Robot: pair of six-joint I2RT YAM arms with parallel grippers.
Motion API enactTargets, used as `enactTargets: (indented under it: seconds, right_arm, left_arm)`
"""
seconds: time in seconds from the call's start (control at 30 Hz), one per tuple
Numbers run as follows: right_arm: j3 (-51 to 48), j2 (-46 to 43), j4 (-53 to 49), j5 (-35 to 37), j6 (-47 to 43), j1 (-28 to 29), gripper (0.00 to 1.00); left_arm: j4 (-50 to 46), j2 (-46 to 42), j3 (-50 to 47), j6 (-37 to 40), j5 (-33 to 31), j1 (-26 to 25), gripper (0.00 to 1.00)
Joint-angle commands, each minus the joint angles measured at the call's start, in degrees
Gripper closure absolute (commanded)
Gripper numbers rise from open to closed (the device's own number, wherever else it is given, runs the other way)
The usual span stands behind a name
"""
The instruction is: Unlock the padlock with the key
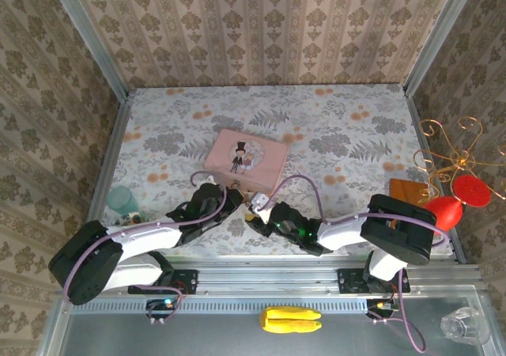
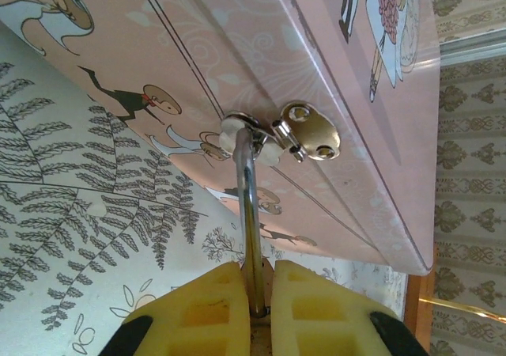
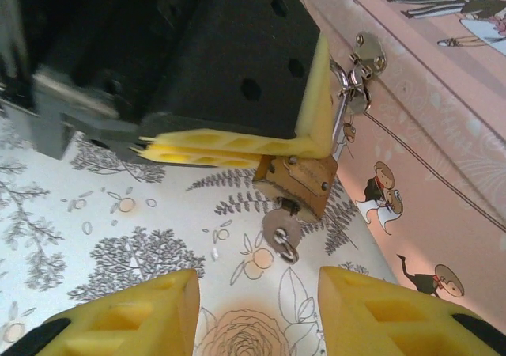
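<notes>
At the tin's (image 1: 245,157) near edge our left end effector (image 2: 254,293) clamps the padlock (image 3: 300,178); our right end effector (image 3: 257,308) stands open just short of its thin, likely slippery key (image 3: 281,233), which we'd pinch by the head.

Pink tin (image 1: 246,158) sits mid-table, teal cup (image 1: 120,198) off to its left, red ornament (image 1: 458,199) well to its right.

Damask-papered walls (image 1: 261,24), floral tabletop (image 1: 348,134)
</notes>
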Motion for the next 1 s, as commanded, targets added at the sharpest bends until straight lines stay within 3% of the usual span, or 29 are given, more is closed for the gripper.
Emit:
enactTargets:
  seconds: [0.0, 0.27, 0.97]
  right_arm:
    - [0.3, 2.4, 5.3, 4.0, -1.5, 0.3, 0.57]
    - [0.7, 7.4, 10.9, 6.3, -0.8, 0.4, 0.62]
    - [2.4, 9.3, 10.1, 8.5, -0.4, 0.4, 0.72]
  left_arm:
    - [5.3, -0.2, 2.8, 1.7, -0.5, -0.8, 1.0]
    - [8.3, 1.5, 2.9, 2.0, 0.1, -1.5, 1.0]
    - [9.8, 3.2, 2.8, 1.7, -0.2, -2.4, 1.0]
